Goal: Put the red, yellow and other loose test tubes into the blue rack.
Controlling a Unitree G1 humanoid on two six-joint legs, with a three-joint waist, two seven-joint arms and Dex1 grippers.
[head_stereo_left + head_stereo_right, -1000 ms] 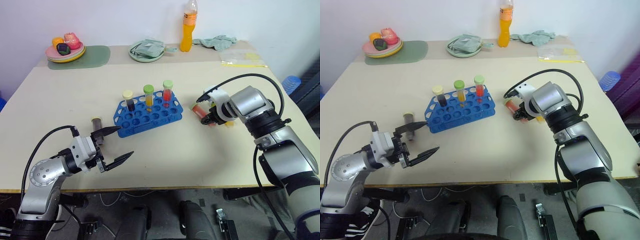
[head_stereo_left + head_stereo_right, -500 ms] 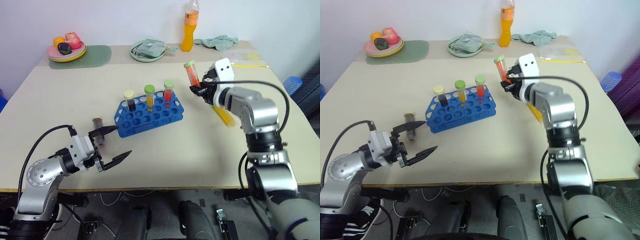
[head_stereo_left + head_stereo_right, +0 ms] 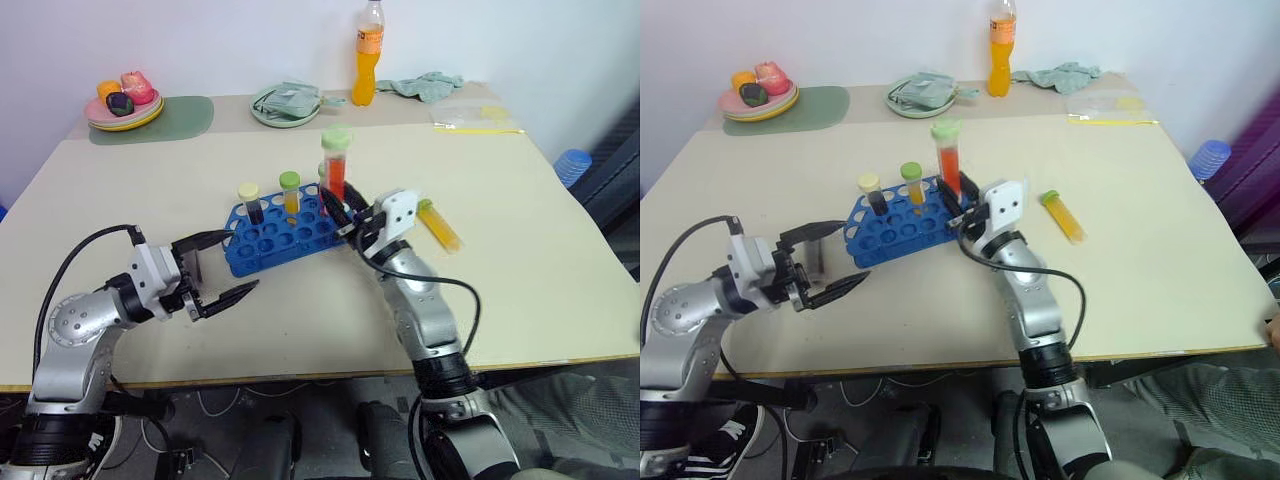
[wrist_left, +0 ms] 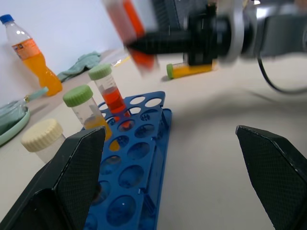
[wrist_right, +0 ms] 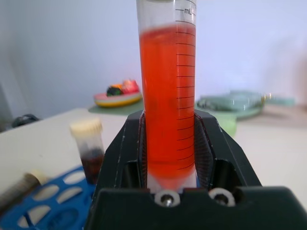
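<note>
**Red tube held up over the blue rack**

The red tube (image 3: 335, 165) stands upright in the air, just above the right end of the blue rack (image 3: 283, 234). It has a pale green cap and red liquid inside. The right gripper (image 3: 345, 212) has its two black fingers squeezed tight on the lower part of the tube, one on each side.

The rack sits near the middle of the table (image 3: 520, 270). Three tubes stand in its back row: one with a cream cap (image 3: 248, 196) and dark liquid, one with a green cap (image 3: 290, 188) and yellow liquid, and one more partly hidden behind the right gripper.

A yellow tube (image 3: 438, 224) lies on its side on the table, to the right of the rack and apart from it.

The left gripper (image 3: 222, 268) is near the left end of the rack, close to the table's front edge. Its jaws are spread wide and hold nothing.

A brown tube (image 3: 816, 262) lies below the left gripper's open fingers, partly hidden.
</note>
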